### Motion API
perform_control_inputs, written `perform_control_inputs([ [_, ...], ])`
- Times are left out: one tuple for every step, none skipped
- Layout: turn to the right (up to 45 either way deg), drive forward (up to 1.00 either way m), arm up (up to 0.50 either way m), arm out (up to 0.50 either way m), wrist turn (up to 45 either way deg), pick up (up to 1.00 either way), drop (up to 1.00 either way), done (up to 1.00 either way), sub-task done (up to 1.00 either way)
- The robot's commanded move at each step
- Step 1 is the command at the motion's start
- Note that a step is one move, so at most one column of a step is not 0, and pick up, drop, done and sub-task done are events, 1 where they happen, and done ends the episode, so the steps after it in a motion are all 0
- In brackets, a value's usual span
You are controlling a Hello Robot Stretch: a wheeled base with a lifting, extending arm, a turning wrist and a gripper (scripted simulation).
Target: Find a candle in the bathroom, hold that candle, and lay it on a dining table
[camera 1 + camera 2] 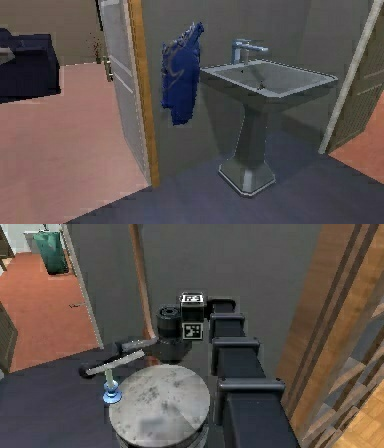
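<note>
**Bathroom reached, candle not yet confirmed in hand**

Pedestal sink (262, 82) ahead suggests the bathroom. A small pale stick on a blue base (112, 392), possibly the candle, shows at the rim of the round grey top (165, 409), near the claw (98, 364). Cannot tell whether the claw holds anything. Carry and dining-table placement remain.

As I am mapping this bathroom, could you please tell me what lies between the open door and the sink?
In the forward view, a blue cloth hangs on the wall between the door and the sink.
</note>
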Motion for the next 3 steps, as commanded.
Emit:
perform_control_inputs([
  [0.0,0.00,0.00,0.00,-45.0,0.00,0.00,0.00,0.00],
  [0.0,0.00,0.00,0.00,-21.0,0.00,0.00,0.00,0.00],
  [0.0,0.00,0.00,-0.18,0.0,0.00,0.00,0.00,0.00],
])
